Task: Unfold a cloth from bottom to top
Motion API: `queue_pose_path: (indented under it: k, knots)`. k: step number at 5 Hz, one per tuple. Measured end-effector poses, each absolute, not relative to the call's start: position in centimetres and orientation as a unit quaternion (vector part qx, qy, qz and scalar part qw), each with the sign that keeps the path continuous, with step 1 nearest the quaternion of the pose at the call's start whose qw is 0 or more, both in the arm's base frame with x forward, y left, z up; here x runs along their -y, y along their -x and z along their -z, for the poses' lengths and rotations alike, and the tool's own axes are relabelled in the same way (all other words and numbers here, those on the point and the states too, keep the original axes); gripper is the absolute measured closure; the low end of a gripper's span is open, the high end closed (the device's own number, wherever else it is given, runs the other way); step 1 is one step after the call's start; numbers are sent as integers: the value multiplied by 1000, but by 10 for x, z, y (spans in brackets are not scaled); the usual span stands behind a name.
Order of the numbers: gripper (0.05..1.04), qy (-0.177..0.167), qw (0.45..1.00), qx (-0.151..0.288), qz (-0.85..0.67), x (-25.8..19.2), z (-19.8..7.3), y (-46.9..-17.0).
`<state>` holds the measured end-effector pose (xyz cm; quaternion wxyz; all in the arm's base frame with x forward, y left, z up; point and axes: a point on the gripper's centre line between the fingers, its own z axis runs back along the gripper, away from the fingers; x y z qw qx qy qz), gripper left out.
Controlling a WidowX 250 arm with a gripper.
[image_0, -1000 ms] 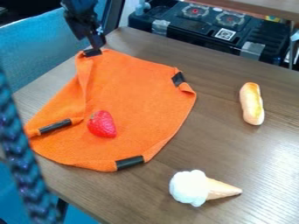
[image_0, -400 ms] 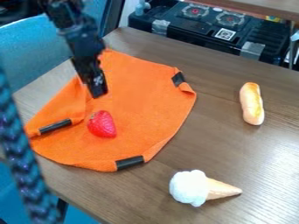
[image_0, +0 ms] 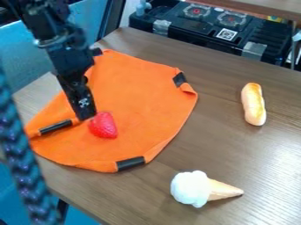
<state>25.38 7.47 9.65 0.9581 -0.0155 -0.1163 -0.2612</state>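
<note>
On the cloth, a strawberry crowds the hand (open or holding, I cannot tell).

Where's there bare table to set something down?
Bare table shows between the orange cloth and the bread, and between the bread and the ice cream cone. It's crowded on the cloth where the gripper hangs close beside the strawberry.

Red strawberry, plus ice cream cone and bread roll well apart on brown table
</note>
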Motion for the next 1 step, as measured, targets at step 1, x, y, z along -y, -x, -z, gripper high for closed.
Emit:
queue_pose_path:
  k: [1]
  knots:
    - [83, -11, 962, 102, 253, -77, -99, -239]
